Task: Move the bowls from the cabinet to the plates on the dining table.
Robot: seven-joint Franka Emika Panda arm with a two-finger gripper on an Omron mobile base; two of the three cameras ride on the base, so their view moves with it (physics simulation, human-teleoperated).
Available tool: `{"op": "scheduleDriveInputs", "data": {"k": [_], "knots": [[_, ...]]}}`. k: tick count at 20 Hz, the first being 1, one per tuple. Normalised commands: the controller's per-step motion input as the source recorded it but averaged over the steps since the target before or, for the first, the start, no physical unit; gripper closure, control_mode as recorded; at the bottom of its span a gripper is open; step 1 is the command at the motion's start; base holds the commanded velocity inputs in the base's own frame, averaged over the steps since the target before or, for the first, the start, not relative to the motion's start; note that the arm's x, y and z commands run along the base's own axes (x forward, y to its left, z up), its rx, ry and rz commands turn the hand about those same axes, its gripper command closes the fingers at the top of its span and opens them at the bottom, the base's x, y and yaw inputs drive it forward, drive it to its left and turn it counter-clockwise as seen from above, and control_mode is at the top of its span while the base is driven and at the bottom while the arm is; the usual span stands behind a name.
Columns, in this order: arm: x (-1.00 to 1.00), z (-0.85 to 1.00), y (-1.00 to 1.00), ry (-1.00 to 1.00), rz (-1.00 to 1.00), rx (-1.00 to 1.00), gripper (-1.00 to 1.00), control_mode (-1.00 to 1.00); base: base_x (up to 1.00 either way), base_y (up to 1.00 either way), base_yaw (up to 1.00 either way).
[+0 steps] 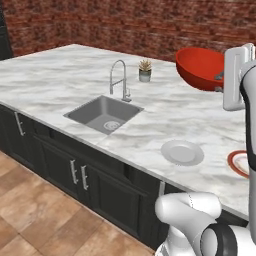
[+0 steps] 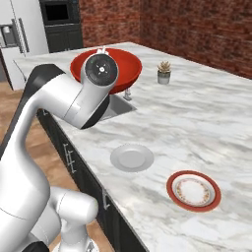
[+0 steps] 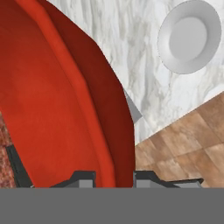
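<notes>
The red bowl (image 3: 65,100) is held by its rim, clamped in the tool (image 3: 113,177), above the table (image 1: 60,80), well apart from the grey plate (image 3: 189,37).

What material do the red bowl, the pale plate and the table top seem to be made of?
Red bowl: probably glazed ceramic or plastic; its smooth surface shines.
Pale plate: looks like plain matte ceramic, an even white-grey with soft shading.
Table top: looks like polished marble, white with grey veins.
All is rendered, so these are only guesses.
</notes>
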Motion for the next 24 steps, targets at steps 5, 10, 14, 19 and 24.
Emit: {"op": "scheduleDriveInputs", "data": {"k": [5, 10, 14, 19, 24], "knots": [[0.00, 0.00, 0.00, 0.00, 0.00, 0.00, 1.00, 1.00, 0.00, -0.03, -0.24], [0.00, 0.00, 0.00, 0.00, 0.00, 0.00, 1.00, 1.00, 0.00, 0.00, -0.25], [0.00, 0.00, 0.00, 0.00, 0.00, 0.00, 1.00, 1.00, 0.01, 0.00, -0.20], [0.00, 0.00, 0.00, 0.00, 0.00, 0.00, 1.00, 1.00, 0.06, -0.06, -0.06], [0.00, 0.00, 0.00, 0.00, 0.00, 0.00, 1.00, 1.00, 0.01, -0.08, -0.20]]}}
